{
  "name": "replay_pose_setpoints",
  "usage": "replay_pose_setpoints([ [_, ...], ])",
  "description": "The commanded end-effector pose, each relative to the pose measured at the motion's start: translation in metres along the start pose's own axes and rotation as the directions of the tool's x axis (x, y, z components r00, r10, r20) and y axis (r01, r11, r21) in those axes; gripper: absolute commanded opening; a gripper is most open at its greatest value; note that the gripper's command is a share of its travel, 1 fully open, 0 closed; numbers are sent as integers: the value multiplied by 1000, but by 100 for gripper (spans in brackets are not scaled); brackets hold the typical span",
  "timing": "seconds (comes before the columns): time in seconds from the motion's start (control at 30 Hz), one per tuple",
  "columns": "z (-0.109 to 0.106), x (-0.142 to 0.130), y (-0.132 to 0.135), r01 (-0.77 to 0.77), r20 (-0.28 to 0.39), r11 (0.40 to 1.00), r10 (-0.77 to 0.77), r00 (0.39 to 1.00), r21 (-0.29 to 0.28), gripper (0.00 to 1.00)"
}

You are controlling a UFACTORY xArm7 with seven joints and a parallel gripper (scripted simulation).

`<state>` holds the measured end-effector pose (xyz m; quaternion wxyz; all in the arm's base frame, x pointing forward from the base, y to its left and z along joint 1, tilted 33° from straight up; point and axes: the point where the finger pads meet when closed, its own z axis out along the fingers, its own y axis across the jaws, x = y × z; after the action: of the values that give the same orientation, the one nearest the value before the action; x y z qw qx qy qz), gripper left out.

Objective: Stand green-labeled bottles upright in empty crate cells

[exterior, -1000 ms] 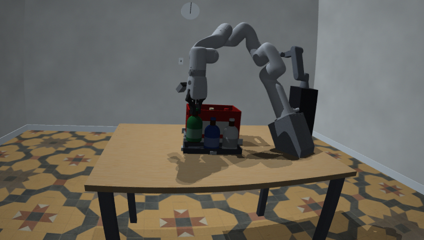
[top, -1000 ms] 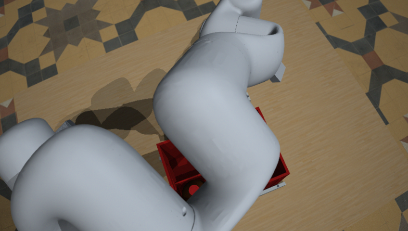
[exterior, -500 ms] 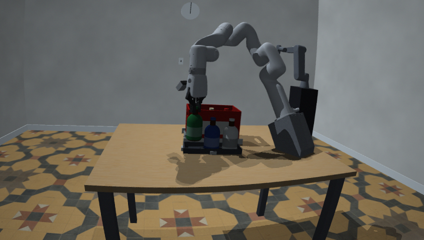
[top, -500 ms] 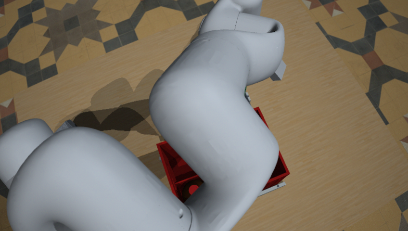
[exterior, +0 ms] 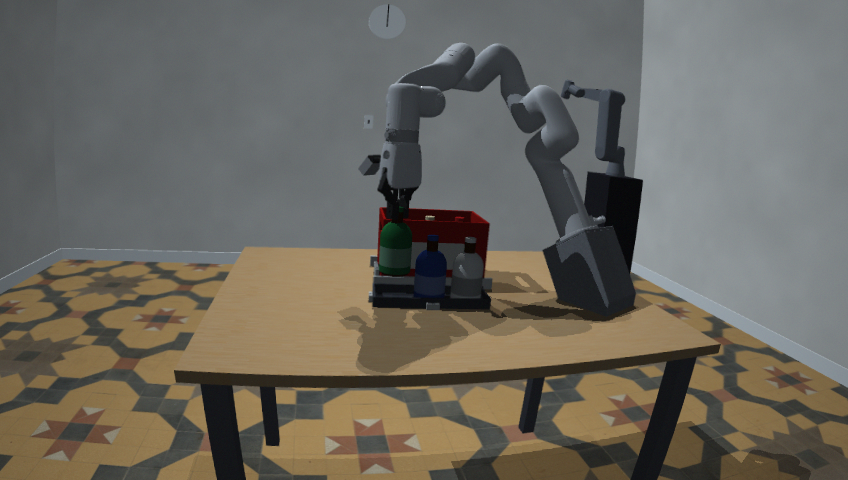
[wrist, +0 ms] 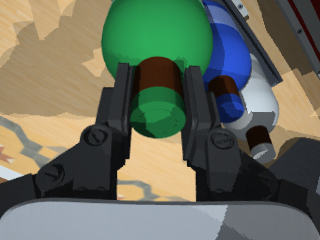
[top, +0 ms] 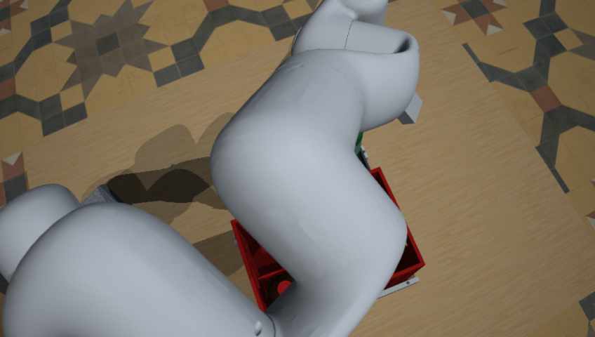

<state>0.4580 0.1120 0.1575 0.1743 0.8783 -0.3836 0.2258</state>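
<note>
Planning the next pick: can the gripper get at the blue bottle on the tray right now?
Probably not yet: the gripper is shut on the green bottle, so its fingers are occupied. The blue bottle stands beside it, neck uncovered.

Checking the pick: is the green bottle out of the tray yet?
Cannot tell. The gripper is shut on the green bottle's neck, upright at the tray's end; its base is hidden.

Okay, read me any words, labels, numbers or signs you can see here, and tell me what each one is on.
There is no readable text in any view.
Green bottle: pale label band, blank.
Blue bottle: no lettering shows.
White bottle: no lettering shows.
Red crate: plain walls.
Round wall disc: one dark line, no numbers.
Small wall plate: too small to read.
</note>
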Motion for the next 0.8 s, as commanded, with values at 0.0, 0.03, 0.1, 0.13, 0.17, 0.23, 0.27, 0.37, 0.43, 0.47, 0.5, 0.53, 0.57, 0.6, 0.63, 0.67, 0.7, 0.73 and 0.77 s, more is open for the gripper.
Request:
replay_pose_setpoints([
  [0.0,-7,0,-2,0,-1,1000,0,1000,5,0],
  [0.03,-8,0,-2,0,-1,1000,0,1000,5,0],
  [0.1,-10,0,-2,0,-1,1000,0,1000,5,0],
  [0.13,-11,0,-2,0,-1,1000,0,1000,5,0],
  [0.17,-11,0,-2,0,-1,1000,0,1000,5,0],
  [0.23,-12,0,-2,0,-1,1000,0,1000,5,0],
  [0.27,-13,0,-2,0,-1,1000,0,1000,5,0],
  [0.37,-15,0,-2,0,-1,1000,0,1000,5,0],
  [0.43,-16,0,-2,0,-1,1000,0,1000,5,0],
  [0.47,-17,0,-2,0,-1,1000,0,1000,5,0],
  [0.5,-17,0,-2,0,-1,1000,0,1000,5,0],
  [0.53,-17,0,-2,0,-1,1000,0,1000,5,0],
  [0.57,-18,0,-2,0,-1,1000,0,1000,5,0],
  [0.6,-18,0,-2,0,-1,1000,0,1000,5,0],
  [0.63,-18,0,-2,0,-1,1000,0,1000,5,0],
  [0.67,-18,0,-2,0,-1,1000,0,1000,5,0],
  [0.7,-18,0,-2,0,-1,1000,0,1000,5,0],
  [0.73,-18,0,-2,0,-1,1000,0,1000,5,0],
  [0.77,-18,0,-2,0,-1,1000,0,1000,5,0],
])
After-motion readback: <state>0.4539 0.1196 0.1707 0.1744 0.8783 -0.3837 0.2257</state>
